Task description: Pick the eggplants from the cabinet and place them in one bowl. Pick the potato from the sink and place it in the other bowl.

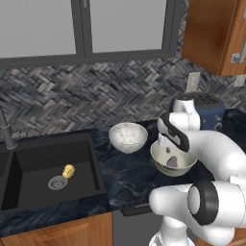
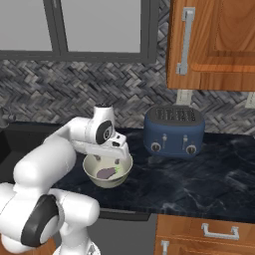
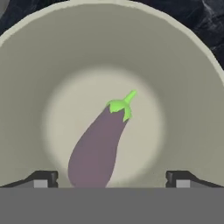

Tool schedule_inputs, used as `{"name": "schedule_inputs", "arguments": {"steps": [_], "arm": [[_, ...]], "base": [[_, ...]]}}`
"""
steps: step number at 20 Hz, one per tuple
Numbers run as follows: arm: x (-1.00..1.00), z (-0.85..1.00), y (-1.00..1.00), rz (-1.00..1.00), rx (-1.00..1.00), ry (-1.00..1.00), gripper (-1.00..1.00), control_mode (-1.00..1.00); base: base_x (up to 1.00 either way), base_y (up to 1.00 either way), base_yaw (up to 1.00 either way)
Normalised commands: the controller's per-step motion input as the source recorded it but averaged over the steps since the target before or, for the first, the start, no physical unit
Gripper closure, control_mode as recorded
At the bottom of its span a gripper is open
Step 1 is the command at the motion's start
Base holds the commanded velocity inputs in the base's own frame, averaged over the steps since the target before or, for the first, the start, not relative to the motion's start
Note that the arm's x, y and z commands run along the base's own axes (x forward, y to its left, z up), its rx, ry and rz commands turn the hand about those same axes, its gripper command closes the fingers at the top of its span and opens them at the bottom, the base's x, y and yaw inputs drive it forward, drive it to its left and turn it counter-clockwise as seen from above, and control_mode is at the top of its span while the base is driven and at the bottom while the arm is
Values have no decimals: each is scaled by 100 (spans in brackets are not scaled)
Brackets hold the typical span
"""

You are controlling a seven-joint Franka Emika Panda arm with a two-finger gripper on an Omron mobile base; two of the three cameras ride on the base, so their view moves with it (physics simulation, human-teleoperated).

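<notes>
Purple eggplant (image 3: pixel 99 144) lies loose on the floor of the cream bowl (image 3: pixel 192 87), directly below the gripper (image 3: pixel 111 178), jaws spread wide apart and empty; best lift straight up, clearing the rim.

**Kitchen setting — walls, counter and fittings**

A grey herringbone-tiled backsplash (image 1: pixel 72 96) is shown beneath a dark-framed window (image 1: pixel 84 29). A black marbled countertop (image 2: pixel 199 179) is seen over wooden base cabinets (image 2: pixel 204 234) with silver handles — a navy toaster (image 2: pixel 174 130) is set against the wall.
</notes>
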Motion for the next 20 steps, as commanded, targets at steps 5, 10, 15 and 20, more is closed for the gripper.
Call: {"name": "schedule_inputs", "arguments": {"steps": [5,10,15,20], "arm": [[-43,63,2,0,0,-7,-100,-100],[-48,52,35,0,0,-1,-100,-100],[-31,37,43,0,0,0,-100,-100],[-50,26,10,0,0,-4,-100,-100]], "base": [[0,0,0],[0,0,0],[0,0,0],[0,0,0]]}}
